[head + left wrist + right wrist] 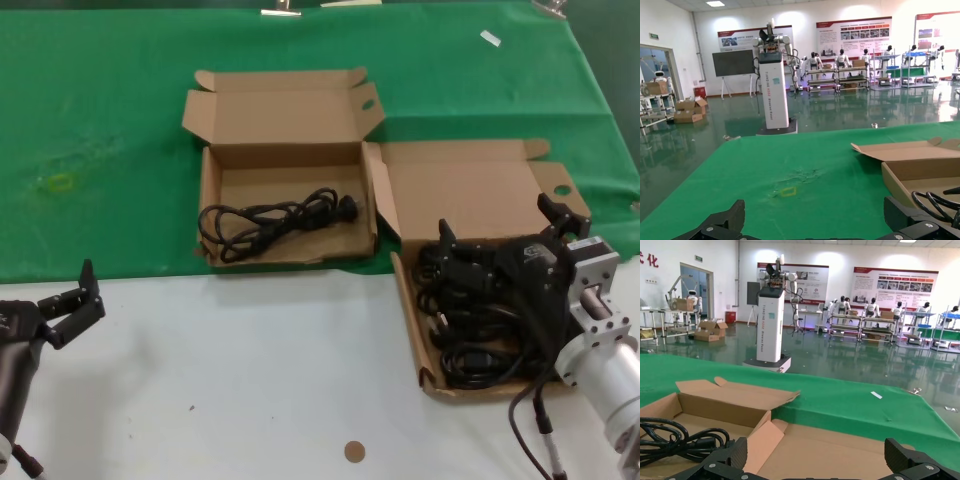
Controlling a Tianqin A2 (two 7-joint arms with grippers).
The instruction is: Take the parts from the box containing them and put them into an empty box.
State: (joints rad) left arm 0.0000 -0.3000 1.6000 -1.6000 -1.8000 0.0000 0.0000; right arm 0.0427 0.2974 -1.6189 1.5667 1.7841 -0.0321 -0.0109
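Two open brown cardboard boxes sit side by side — the left box (287,215) holds one black coiled cord (275,222), the right box (470,190) a tangled pile (478,330).

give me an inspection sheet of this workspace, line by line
Surface: white table, green cloth at the back.
Job's things: right box holds a pile of cords; left box holds one cord.
Clutter: brown disc, white scrap.
Grippers: right gripper open over the pile; left gripper open, idle at the table's near left.
Cables: robot cable by the right arm.
Surroundings: hall with robots, shelves, posters.
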